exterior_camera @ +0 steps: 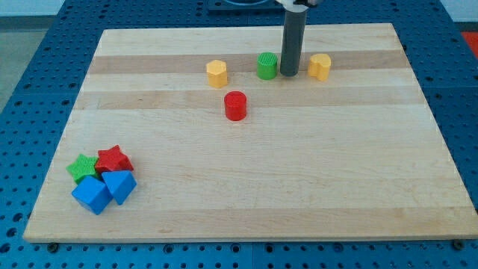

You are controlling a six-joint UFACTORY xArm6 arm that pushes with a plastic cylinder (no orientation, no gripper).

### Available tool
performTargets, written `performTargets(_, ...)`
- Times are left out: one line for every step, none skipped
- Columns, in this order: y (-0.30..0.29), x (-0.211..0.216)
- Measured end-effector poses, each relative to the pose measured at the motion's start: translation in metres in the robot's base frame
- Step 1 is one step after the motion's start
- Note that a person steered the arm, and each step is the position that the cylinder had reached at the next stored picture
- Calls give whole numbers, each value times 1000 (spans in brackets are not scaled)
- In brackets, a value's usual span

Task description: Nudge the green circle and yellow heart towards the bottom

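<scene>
You are looking at a pale wooden surface (246, 194) on a blue pegboard bench, seen from one camera. A dark upright rod comes down from the view's top, and my tip (289, 74) rests on the wood near the top edge; there is no gripper on this arm, so nothing opens, closes or holds. The green circle (267, 66) stands just beside the tip at its 9 o'clock, close enough that contact cannot be ruled out. The yellow heart (320, 66) stands near the tip at its 3 o'clock, with a small gap showing. So the tip sits between the two task blocks, level with them, not above them. To send either one toward the view's bottom, the tip would probably need to get round to that block's 12 o'clock side first and push toward 6 o'clock. A yellow hexagon-like block (216, 73) sits at the green circle's 9 o'clock, well clear. A red cylinder (235, 105) lies at the green circle's 7 o'clock, slightly off a straight downward path, though a skewed push could meet it. Far off at the view's bottom left, a green star (81, 167), a red star (113, 158) and two blue blocks (104, 190) cluster together, out of the way.
</scene>
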State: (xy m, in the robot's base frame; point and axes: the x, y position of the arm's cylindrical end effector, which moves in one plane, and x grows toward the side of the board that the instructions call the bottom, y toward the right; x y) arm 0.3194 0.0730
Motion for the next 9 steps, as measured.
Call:
performTargets(0,-15)
performTargets(0,-62)
performTargets(-13,-66)
performTargets(-35,-59)
performTargets(-36,-59)
performTargets(-36,-47)
performTargets(-33,-18)
performTargets(-32,-25)
performTargets(5,-73)
